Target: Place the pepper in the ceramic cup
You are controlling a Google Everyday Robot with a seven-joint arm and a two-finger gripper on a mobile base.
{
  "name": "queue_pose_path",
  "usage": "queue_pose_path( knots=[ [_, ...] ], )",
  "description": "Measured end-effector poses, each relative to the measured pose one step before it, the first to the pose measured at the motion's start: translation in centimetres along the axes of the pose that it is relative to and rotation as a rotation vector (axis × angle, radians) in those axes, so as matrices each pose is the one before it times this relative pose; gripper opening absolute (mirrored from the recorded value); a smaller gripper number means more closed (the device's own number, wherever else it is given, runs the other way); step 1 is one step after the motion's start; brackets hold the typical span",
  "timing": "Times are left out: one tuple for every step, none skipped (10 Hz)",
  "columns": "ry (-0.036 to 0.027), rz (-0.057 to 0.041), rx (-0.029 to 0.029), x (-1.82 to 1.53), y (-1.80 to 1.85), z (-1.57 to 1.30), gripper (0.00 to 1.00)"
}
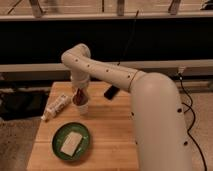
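pepper [78,98] just beneath gripper [80,93], at ceramic cup [83,108] mouth, grip unclear

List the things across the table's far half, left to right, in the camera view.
White bottle → ceramic cup, with the end effector over it → black object.

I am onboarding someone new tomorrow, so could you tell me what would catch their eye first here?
The big cream arm arches in from the right, its gripper just above the white ceramic cup on the wooden table. Nearer the front, a green plate holds a pale slab.
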Motion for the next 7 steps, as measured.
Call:
queue_pose_path(
  knots=[
    [0.00455, 0.00284, 0.00224, 0.177, 0.152, -0.198, 0.80],
    [0.00507, 0.00432, 0.00393, 0.192, 0.123, -0.274, 0.80],
    [0.01033, 0.00858, 0.00730, 0.345, 0.087, -0.696, 0.80],
    [0.00636, 0.00625, 0.00593, 0.323, 0.014, -0.497, 0.80],
    [0.01162, 0.01164, 0.00465, 0.462, 0.051, -0.537, 0.80],
    [0.02064, 0.03498, 0.00087, 0.589, 0.136, -0.602, 0.77],
    [-0.00214, 0.01152, 0.00206, 0.118, 0.013, -0.076, 0.69]
  ],
)
